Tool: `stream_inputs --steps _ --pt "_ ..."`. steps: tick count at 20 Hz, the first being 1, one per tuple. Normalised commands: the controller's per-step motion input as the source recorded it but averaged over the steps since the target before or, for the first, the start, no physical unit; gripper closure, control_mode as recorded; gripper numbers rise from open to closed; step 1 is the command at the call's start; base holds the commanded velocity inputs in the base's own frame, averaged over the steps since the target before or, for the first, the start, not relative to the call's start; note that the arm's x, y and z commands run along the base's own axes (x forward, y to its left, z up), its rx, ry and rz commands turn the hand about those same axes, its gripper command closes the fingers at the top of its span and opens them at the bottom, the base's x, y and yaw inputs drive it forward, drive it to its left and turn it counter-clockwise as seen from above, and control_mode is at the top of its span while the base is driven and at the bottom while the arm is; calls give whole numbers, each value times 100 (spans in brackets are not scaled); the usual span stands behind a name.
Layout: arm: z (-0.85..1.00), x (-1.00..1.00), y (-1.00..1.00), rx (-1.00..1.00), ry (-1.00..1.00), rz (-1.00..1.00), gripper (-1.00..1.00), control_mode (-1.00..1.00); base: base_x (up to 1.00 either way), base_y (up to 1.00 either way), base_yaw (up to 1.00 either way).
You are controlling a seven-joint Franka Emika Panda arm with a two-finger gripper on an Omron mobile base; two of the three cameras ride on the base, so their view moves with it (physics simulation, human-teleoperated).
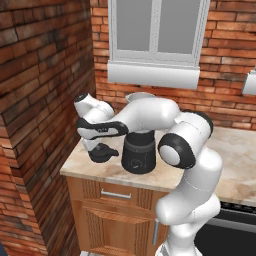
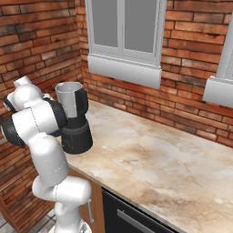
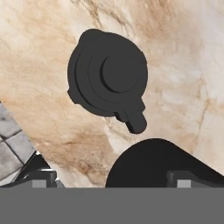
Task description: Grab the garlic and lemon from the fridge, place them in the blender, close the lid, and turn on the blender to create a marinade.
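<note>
The lid [image 3: 109, 78], a round black cap with a raised knob and a side tab, lies flat on the marble counter [image 3: 183, 65]. In the left base view the lid [image 1: 103, 153] sits just left of the blender [image 1: 138, 156], whose black base stands on the counter. The clear jar [image 2: 69, 101] is uncovered at its mouth. My gripper [image 3: 113, 179] hangs open right above the lid, fingertips [image 3: 43, 178] spread wide with nothing between them. From the left base view the gripper [image 1: 94, 146] hovers close over the lid. Garlic, lemon and fridge are out of view.
A brick wall [image 1: 40, 100] rises close on the left of the counter's end. The window sill [image 1: 152, 75] juts out behind the blender. Wooden drawers [image 1: 115, 197] sit below, and a dark appliance front [image 2: 132, 216] lies to the right. The marble counter [image 2: 159, 164] stretches rightward.
</note>
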Motion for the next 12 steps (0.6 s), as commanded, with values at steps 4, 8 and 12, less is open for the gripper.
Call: stream_inputs --steps 4,8,12 --pt "-23 18 1 0 0 0 -100 -100 0 0 0" --pt "-18 18 0 0 0 0 -100 -100 0 0 0" --pt "-14 25 1 0 0 0 -100 -100 0 0 0"
